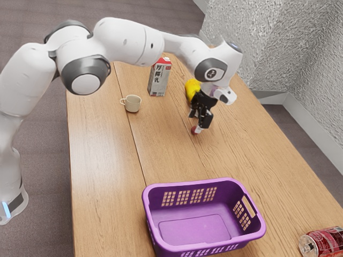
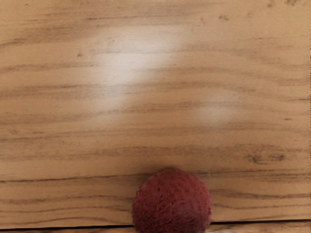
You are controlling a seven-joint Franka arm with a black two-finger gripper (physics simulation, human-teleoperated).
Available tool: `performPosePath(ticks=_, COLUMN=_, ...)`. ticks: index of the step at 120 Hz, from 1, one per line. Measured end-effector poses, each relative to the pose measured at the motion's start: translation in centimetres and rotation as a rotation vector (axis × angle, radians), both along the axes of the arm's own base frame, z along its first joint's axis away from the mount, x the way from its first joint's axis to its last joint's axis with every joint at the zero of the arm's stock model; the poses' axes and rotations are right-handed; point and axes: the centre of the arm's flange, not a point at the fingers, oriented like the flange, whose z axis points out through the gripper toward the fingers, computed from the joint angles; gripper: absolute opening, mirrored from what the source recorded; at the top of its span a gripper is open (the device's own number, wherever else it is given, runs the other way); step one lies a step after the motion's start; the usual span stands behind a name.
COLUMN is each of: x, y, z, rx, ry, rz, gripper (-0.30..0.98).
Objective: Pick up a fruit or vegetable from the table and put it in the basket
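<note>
The wooden surface stretches away lengthwise in the exterior view, with dark seams between its boards. The white and grey arm comes in from the exterior view's left, arches over the surface and bends down at its far end. The purple basket sits upright with its open top facing up; its walls have grids of small holes. The black gripper points down between the basket and the carton, well apart from the basket. I cannot tell whether it is released or clenched on anything. The pale carton, red at the top, stands upright at the far part of the surface. The red can lies on its side at the exterior view's lower right, partly cut off. A yellow thing is partly hidden behind the gripper. The cream cup stands near the carton, its handle toward the exterior view's left. The small, round, dark red fruit is outside the basket, at the gripper's lower end; its rough skin shows in the wrist view.
</note>
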Motion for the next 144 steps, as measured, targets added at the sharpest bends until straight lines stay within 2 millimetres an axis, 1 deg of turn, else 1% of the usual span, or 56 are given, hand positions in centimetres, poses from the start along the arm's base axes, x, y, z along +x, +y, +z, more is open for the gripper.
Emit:
performPosePath(ticks=25, x=0.3, y=-0.2, z=-1.4, rx=-0.023, ry=0.014, rz=-0.01, gripper=0.69)
performPosePath(ticks=53, x=0.4, y=-0.4, z=-2.4, rx=-0.036, ry=0.026, rz=-0.023, gripper=0.67)
performPosePath(ticks=60, x=0.4, y=-0.3, z=-2.5, rx=-0.039, ry=0.027, rz=-0.024, gripper=0.61)
performPosePath(ticks=82, x=0.4, y=-0.1, z=-2.1, rx=-0.042, ry=0.023, rz=-0.031, gripper=0.28)
performPosePath(ticks=89, x=0.4, y=-0.1, z=-2.1, rx=-0.043, ry=0.024, rz=-0.034, gripper=0.21)
performPosePath(ticks=101, x=0.3, y=-0.1, z=-2.1, rx=-0.043, ry=0.026, rz=-0.037, gripper=0.17)
performPosePath(ticks=122, x=0.4, y=-0.3, z=-2.1, rx=-0.042, ry=0.027, rz=-0.042, gripper=0.16)
performPosePath(ticks=127, x=0.4, y=-0.4, z=-1.9, rx=-0.041, ry=0.024, rz=-0.044, gripper=0.16)
performPosePath(ticks=134, x=0.7, y=-0.7, z=-0.8, rx=-0.038, ry=0.003, rz=-0.052, gripper=0.16)
performPosePath(ticks=144, x=1.1, y=-1.1, z=2.8, rx=-0.028, ry=-0.048, rz=-0.067, gripper=0.15)
